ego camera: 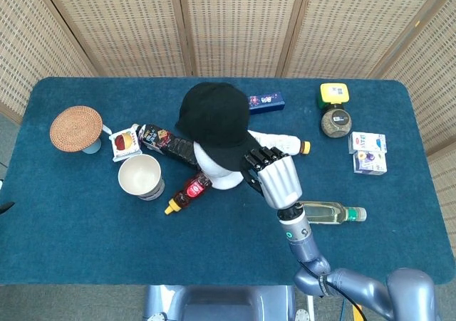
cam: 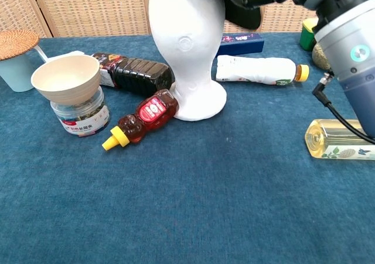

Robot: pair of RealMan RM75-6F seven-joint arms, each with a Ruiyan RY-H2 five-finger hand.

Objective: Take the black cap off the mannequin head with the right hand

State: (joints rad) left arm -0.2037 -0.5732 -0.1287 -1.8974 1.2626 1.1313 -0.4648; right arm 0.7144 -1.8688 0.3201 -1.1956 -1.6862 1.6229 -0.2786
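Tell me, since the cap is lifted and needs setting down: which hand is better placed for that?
The right hand. It already grips the cap by its brim above the mannequin head; only a fingertip of the left hand shows.

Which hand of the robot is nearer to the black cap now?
The right hand is nearer: it grips the black cap by its brim, above the white mannequin head. Of the left hand only a fingertip shows, at the left edge of the head view, far from the cap.
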